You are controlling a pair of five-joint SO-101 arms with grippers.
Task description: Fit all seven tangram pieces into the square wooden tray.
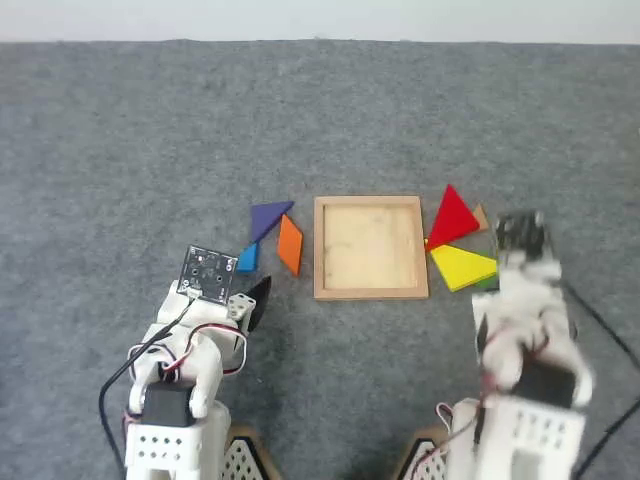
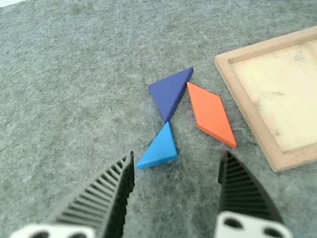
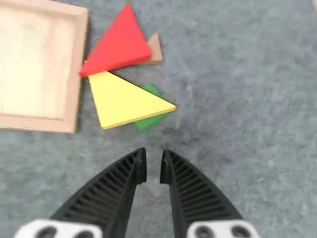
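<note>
Left gripper (image 2: pixel 178 158): jaws stood apart, near blue triangle (image 2: pixel 159 148). Purple triangle (image 2: pixel 170 91) and orange piece (image 2: pixel 211 114) lay left of tray (image 1: pixel 370 292), which was empty. Red triangle (image 1: pixel 452 218) and yellow triangle (image 1: pixel 463 266) lay right of it. Right gripper (image 3: pixel 152 166): jaws almost together, holding nothing. Pieces judged thin, stiff and light; pinch across opposite edges.

No text, number, label or sign can be read anywhere. The wooden tray (image 1: pixel 370 292) and the tangram pieces (image 1: pixel 454 218) show plain, unmarked faces. The small dark circuit board (image 1: pixel 209 272) at the lower left of the high view bears pale specks, possibly print, too small to make out.
</note>
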